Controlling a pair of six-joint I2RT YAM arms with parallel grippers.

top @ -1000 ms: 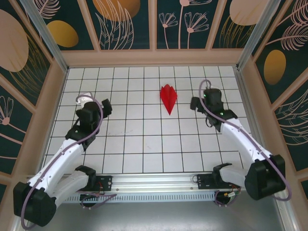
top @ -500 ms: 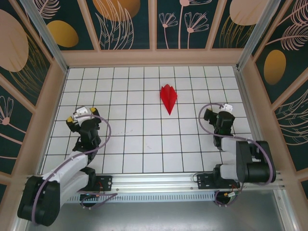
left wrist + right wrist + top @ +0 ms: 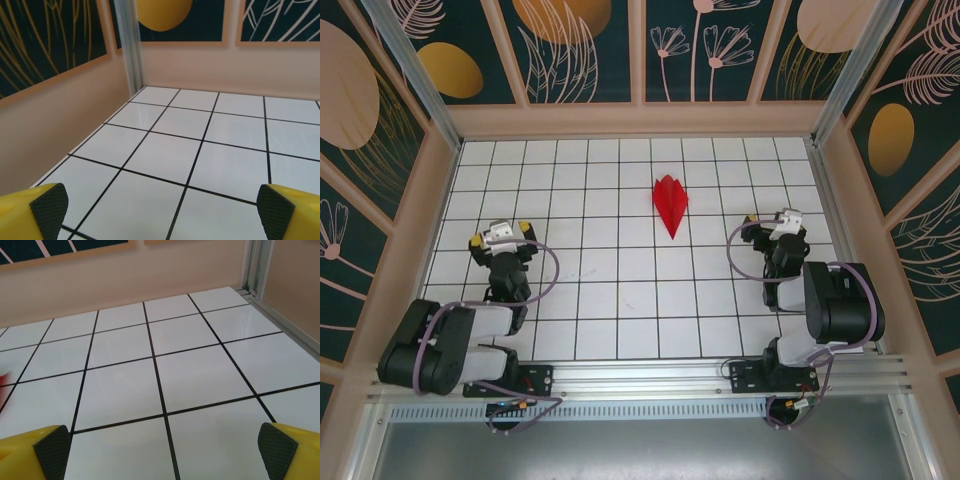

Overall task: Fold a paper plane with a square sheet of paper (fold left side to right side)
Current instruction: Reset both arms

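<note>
Left gripper (image 3: 501, 236) is spread wide w/ nothing in it. In the left wrist view its black pads (image 3: 49, 205) sit at the two bottom corners of the frame, w/ only bare white tile btwn them. Right gripper (image 3: 782, 222) is the same: fingers fully apart, empty, bare grid table (image 3: 600, 300) in the gap. What changed: a sec ago both arms were stretched up the table, the right one close beside the red paper. Half a sec ago they were already pulling in. Now both are folded tight over their bases at lower left and lower right of the top view, grippers parked well apart from the work. The paper plane (image 3: 670, 205) hasn't budged through any of it. It lies alone in the upper middle of the top view, a narrow creased dart w/ its tip aimed down-frame, touching neither arm. A red sliver (image 3: 2, 381) at the left edge of the right wrist view is prob. its edge. Read: the folding looks finished. The paper is already a dart and both arms have backed off to a rest pose, so prob. no step is left.
</note>
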